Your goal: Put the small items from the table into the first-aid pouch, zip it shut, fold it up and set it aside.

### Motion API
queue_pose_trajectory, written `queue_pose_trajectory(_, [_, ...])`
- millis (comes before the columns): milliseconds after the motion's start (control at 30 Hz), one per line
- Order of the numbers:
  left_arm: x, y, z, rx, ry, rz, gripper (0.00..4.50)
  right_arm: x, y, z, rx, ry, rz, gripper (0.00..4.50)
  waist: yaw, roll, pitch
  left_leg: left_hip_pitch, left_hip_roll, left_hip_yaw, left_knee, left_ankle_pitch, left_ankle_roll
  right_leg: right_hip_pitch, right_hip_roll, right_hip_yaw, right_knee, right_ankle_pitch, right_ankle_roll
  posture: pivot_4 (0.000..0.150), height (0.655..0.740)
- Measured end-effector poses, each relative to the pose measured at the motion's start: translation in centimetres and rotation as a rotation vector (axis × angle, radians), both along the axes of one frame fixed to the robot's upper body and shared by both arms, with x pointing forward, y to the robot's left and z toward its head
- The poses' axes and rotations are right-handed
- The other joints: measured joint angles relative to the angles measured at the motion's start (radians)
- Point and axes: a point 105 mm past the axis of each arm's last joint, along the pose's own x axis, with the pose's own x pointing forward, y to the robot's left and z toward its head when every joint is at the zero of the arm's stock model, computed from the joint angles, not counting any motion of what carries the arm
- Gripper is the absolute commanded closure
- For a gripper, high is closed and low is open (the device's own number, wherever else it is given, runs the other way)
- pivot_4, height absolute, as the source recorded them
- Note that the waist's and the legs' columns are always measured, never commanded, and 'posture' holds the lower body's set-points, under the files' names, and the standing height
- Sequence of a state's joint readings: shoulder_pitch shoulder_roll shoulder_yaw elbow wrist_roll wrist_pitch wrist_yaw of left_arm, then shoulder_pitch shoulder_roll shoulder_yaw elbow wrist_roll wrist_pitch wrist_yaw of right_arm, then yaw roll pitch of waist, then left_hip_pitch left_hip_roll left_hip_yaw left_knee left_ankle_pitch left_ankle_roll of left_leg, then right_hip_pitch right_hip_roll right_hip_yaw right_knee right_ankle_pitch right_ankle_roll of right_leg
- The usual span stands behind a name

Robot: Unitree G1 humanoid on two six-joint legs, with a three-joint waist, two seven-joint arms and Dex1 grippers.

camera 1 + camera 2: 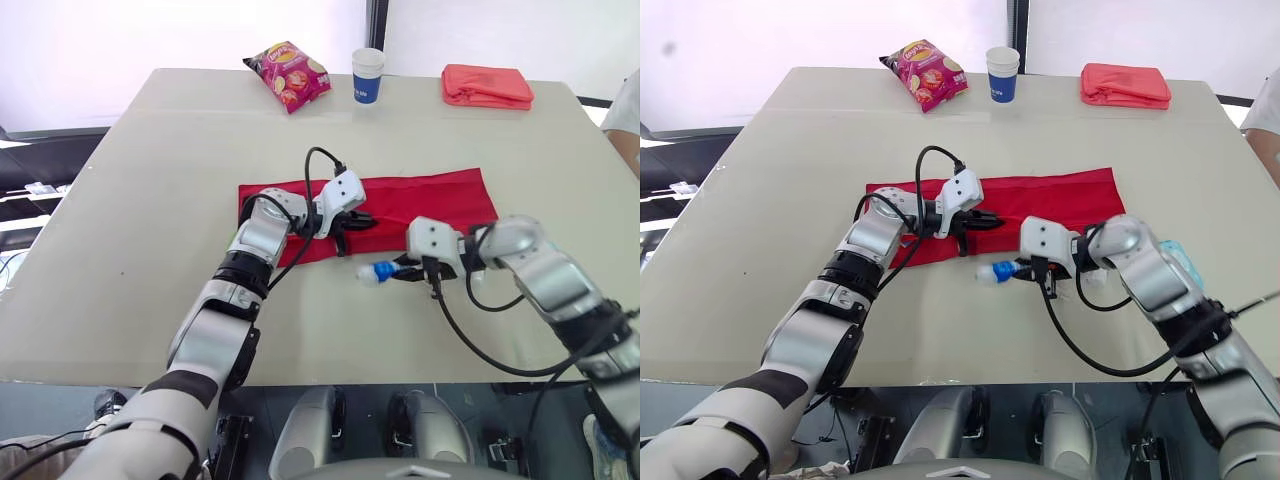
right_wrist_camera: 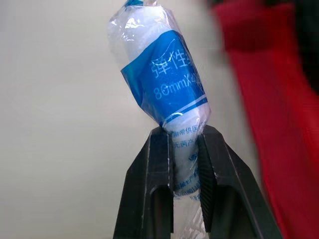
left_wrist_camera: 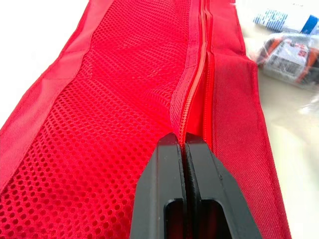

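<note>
**Stage shown: loading the pouch.** The first-aid pouch (image 1: 420, 195) lies unfolded and flat at the centre of the table (image 1: 150, 200). Its long axis runs from 9 to 3 o'clock.

- **Left gripper** (image 3: 180, 144): fingers pressed together on the raised zipper edge of the mesh pocket, near the middle of the pouch's length.
- **Right gripper** (image 2: 184, 132): clamped on one end of a wrapped bandage roll (image 1: 375, 272), which sits just off the pouch's 6 o'clock edge.
- **Not part of the task:** along the far edge are a chips bag (image 1: 288, 75) at 11 o'clock, a paper cup (image 1: 368, 75) at 12 and a folded cloth (image 1: 487, 86) at 1.

**Risks.**
- Only the tail of the roll is pinched, and its wrap looks slick, so it may pivot or slip out during the carry.
- The lifted lip gives a narrow mouth, so the roll could snag on the teeth or mesh.
- If the left pinch lets go, the roll could push the whole pouch along the table.

**Unclear.**
- How far the zipper gapes, and where its slider sits, cannot be made out.
- A second wrapped packet (image 3: 289, 57) beside the pouch is blurred, so its contents are unreadable.
- The right arm covers part of the table, so the number of items left is uncertain.
</note>
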State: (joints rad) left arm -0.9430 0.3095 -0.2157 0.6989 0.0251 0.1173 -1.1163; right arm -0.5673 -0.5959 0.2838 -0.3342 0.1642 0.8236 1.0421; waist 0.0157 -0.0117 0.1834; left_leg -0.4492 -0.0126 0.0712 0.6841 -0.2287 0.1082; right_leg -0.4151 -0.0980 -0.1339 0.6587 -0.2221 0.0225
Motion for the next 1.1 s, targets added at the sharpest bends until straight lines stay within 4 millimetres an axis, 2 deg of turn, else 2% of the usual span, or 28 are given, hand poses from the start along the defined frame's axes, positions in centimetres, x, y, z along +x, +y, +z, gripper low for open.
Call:
queue_pose_trajectory(133, [-0.1,-0.2,0.0,-0.004,0.006,-0.004,4.5,-0.6,-0.8,0.8,0.076,0.135,-0.27,4.4,0.0,0.0,0.0,0.0,0.0,0.0,0.0,-0.002,-0.004,-0.001,-0.001,-0.001,0.0,0.0,0.0,0.15,0.74])
queue_pose_trajectory(233, [-0.2,-0.4,0.0,-0.011,0.013,-0.01,4.5,0.2,-2.1,-0.1,0.049,0.183,-0.507,4.4,0.0,0.001,0.0,-0.001,-0.002,0.0,0.0,-0.002,-0.004,-0.002,-0.002,-0.001,0.001,0.0,0.0,0.15,0.74])
queue_pose_trajectory(367, [-0.3,-0.8,0.2,-0.018,0.018,-0.02,4.5,2.0,-2.5,-0.5,-0.011,0.135,-0.664,4.4,-0.002,0.001,0.0,-0.001,-0.002,0.001,-0.001,0.0,0.0,-0.003,-0.001,-0.001,0.002,0.0,0.0,0.15,0.74])
queue_pose_trajectory(600, [-0.6,-1.2,0.8,-0.033,0.012,-0.021,4.5,4.0,-0.9,-1.5,-0.084,0.09,-0.758,4.4,-0.004,0.001,0.0,-0.001,-0.002,0.002,-0.001,0.0,0.0,-0.003,0.001,0.0,0.002,0.0,0.0,0.15,0.74])
queue_pose_trajectory(800, [-1.0,-1.3,0.8,-0.053,0.007,-0.021,4.5,5.4,0.7,-1.0,-0.107,0.057,-0.8,4.4,-0.007,0.001,-0.001,0.001,-0.002,0.003,-0.002,0.0,0.0,-0.002,0.003,0.003,0.002,0.0,0.0,0.15,0.74])
queue_pose_trajectory(967, [-1.3,-1.6,0.7,-0.061,0.013,-0.021,4.5,6.0,3.0,-0.9,0.032,0.168,-0.812,4.4,-0.006,0.001,-0.001,0.001,-0.002,0.003,-0.002,0.001,-0.001,-0.002,0.008,0.004,0.002,0.0,0.0,0.15,0.74])
queue_pose_trajectory(1033, [-1.3,-1.5,0.7,-0.067,0.016,-0.017,4.5,5.9,3.5,-0.9,0.082,0.215,-0.806,3.39,-0.006,0.002,-0.001,0.001,-0.002,0.003,-0.002,0.001,-0.001,-0.002,0.008,0.004,0.002,0.0,0.0,0.15,0.74])
queue_pose_trajectory(1067, [-1.2,-1.5,0.6,-0.07,0.021,-0.011,4.5,5.9,3.7,-0.9,0.108,0.245,-0.801,2.99,-0.008,0.002,-0.001,0.001,-0.002,0.003,-0.003,0.001,-0.001,-0.002,0.008,0.004,0.002,0.0,0.0,0.15,0.74])
queue_pose_trajectory(1100, [-1.2,-1.5,0.6,-0.071,0.022,-0.01,4.5,5.9,3.7,-1.0,0.111,0.249,-0.801,2.78,-0.008,0.002,-0.001,0.001,-0.002,0.003,-0.003,0.001,-0.001,-0.003,0.008,0.004,0.002,0.0,0.0,0.15,0.74])
